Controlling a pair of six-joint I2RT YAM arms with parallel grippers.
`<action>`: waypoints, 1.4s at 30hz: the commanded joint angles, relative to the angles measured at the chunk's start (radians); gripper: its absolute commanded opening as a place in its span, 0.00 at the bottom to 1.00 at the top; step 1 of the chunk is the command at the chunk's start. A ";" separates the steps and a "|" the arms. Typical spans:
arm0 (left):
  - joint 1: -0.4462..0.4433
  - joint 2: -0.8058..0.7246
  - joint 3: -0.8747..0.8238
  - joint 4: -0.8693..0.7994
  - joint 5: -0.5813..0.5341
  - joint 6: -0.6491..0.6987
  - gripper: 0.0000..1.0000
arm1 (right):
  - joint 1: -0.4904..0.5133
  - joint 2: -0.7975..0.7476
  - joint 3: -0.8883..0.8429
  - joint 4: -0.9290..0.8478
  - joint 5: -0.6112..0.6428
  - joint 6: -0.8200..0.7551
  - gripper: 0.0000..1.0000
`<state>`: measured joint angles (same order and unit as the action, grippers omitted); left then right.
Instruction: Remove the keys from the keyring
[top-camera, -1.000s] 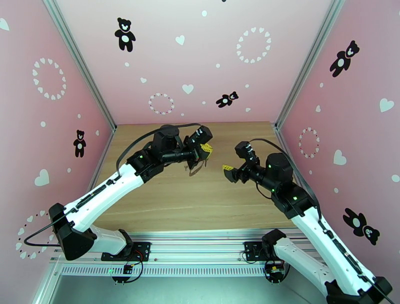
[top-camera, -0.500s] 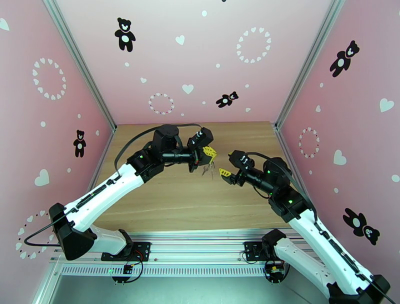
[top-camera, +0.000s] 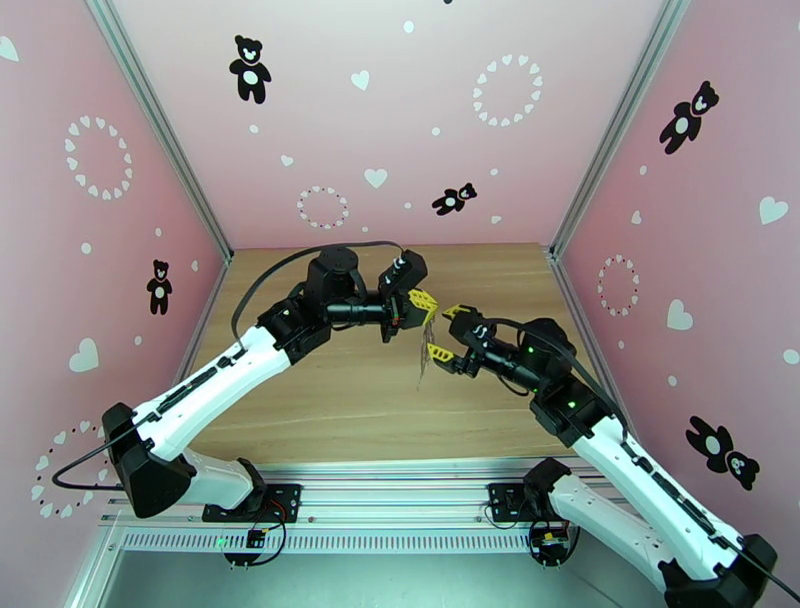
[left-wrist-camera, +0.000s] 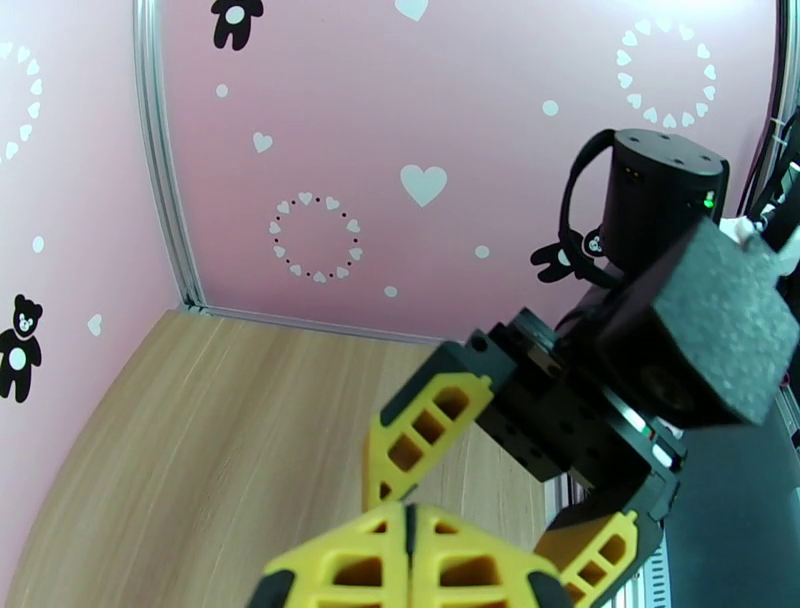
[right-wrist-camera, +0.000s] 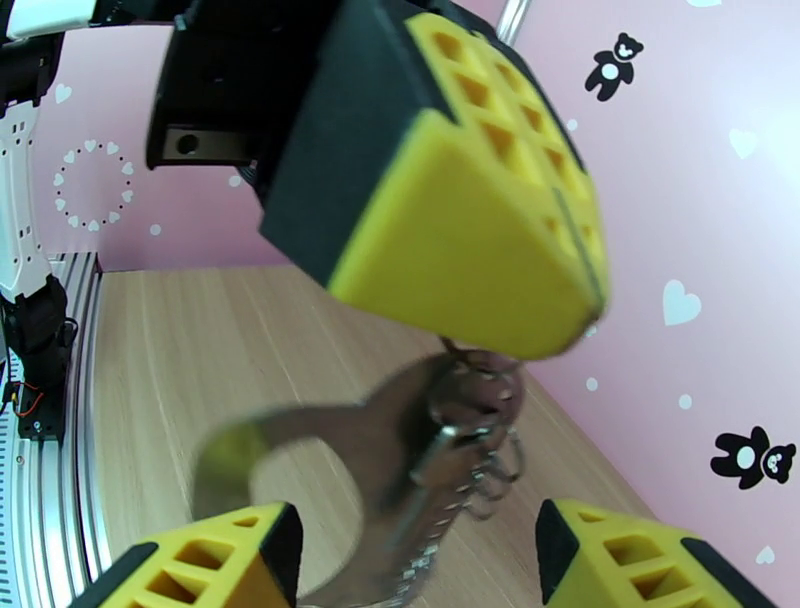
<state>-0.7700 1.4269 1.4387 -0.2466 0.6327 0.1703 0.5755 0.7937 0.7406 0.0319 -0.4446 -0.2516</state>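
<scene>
My left gripper (top-camera: 421, 304) is shut on the top of the keyring (top-camera: 425, 352), which hangs from it as a thin dangling bunch above the table. In the right wrist view the left gripper's yellow fingers (right-wrist-camera: 480, 230) pinch the keyring (right-wrist-camera: 468, 420). Small rings and a beaded chain hang below, and a blurred flat silvery piece (right-wrist-camera: 300, 430) swings out to the left. I cannot make out the keys in this blur. My right gripper (top-camera: 448, 332) is open, one finger on each side of the bunch, its fingertips (right-wrist-camera: 210, 560) apart from the metal.
The wooden table (top-camera: 330, 400) lies below both arms. Pink walls (top-camera: 400, 120) close in the back and both sides, with metal posts at the corners. The aluminium rail (top-camera: 400, 500) carrying the arm bases runs along the near edge.
My right gripper has moved left and forward, up to the left gripper, and now straddles the hanging bunch with its jaws slightly narrower. The left gripper has shifted slightly right, still holding the keyring.
</scene>
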 joint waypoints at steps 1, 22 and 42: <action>0.000 0.010 0.026 0.048 0.021 -0.031 0.00 | 0.010 0.011 -0.005 0.036 0.035 -0.010 0.65; 0.000 0.017 0.040 0.031 0.048 -0.034 0.00 | 0.011 0.049 0.083 -0.007 0.089 -0.058 0.39; 0.000 0.008 0.032 0.027 0.021 -0.032 0.00 | 0.011 0.067 0.113 -0.008 0.100 -0.049 0.17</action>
<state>-0.7700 1.4376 1.4464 -0.2390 0.6479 0.1444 0.5823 0.8700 0.8173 0.0250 -0.3550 -0.2989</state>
